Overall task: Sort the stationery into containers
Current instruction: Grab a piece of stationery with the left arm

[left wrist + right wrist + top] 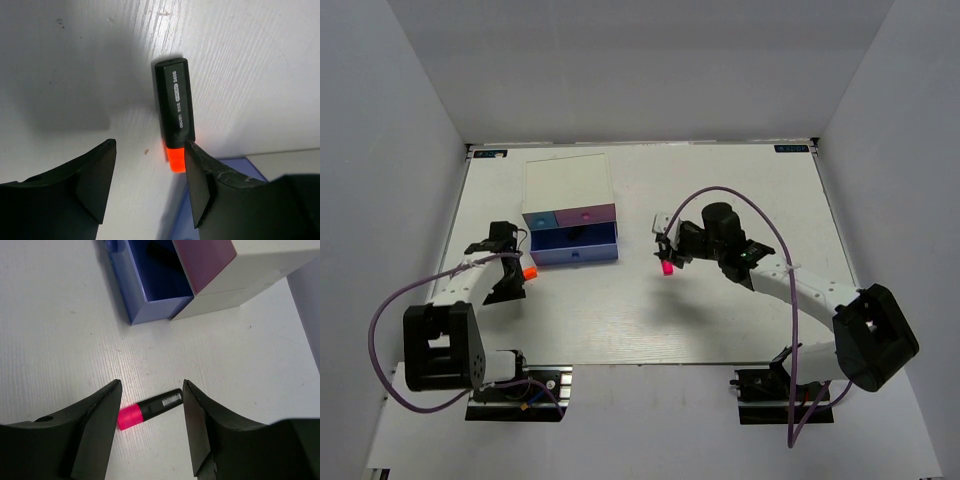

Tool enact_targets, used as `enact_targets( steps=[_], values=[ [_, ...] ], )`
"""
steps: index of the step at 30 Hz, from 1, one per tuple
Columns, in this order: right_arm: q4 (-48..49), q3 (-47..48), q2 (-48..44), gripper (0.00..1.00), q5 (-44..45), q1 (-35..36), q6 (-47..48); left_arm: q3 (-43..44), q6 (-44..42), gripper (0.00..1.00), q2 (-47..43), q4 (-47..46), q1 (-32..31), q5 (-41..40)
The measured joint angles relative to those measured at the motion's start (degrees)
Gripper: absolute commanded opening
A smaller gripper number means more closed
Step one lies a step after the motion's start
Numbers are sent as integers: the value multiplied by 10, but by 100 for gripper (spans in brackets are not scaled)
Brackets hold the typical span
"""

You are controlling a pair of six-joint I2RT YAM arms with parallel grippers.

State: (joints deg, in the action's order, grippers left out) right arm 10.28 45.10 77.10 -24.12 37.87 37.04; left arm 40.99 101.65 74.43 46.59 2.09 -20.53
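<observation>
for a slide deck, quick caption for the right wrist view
Open right gripper over a pink-capped highlighter lying on the white table, the purple drawer pulled open just beyond.

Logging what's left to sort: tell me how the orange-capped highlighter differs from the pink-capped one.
The orange-capped highlighter lies just left of the open drawer. The pink-capped highlighter lies on bare table, right of the box. The orange one sits beside one finger of the left hand. The pink one is centred below the right hand's gap. Both are short, black-bodied, lying flat and ungripped.
</observation>
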Motion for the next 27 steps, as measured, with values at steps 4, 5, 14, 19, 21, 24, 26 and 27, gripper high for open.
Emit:
enact_targets(
  steps=[4, 5, 14, 19, 21, 24, 26, 27],
  values=[
    [0, -10, -10, 58, 0, -9, -5, 21, -1, 70, 37, -10, 14, 7],
    [0, -13, -13, 58, 0, -11, -5, 28, -1, 70, 45, -13, 17, 9],
    [-2, -25, -23, 58, -3, -26, -7, 92, -11, 75, 135, -6, 36, 39],
    [-2, -26, -23, 58, -4, -33, -9, 120, -23, 68, 177, 23, 39, 51],
    [-2, -26, -23, 58, -5, -34, -10, 120, -28, 54, 180, 31, 40, 56],
    [-2, -26, -24, 58, -8, -38, -12, 111, -33, 39, 177, 35, 41, 68],
    [-2, -26, -25, 58, -10, -39, -13, 101, -34, 31, 168, 27, 42, 74],
    [-2, -26, -25, 58, -12, -40, -14, 96, -37, 25, 163, 23, 43, 77]
  ],
)
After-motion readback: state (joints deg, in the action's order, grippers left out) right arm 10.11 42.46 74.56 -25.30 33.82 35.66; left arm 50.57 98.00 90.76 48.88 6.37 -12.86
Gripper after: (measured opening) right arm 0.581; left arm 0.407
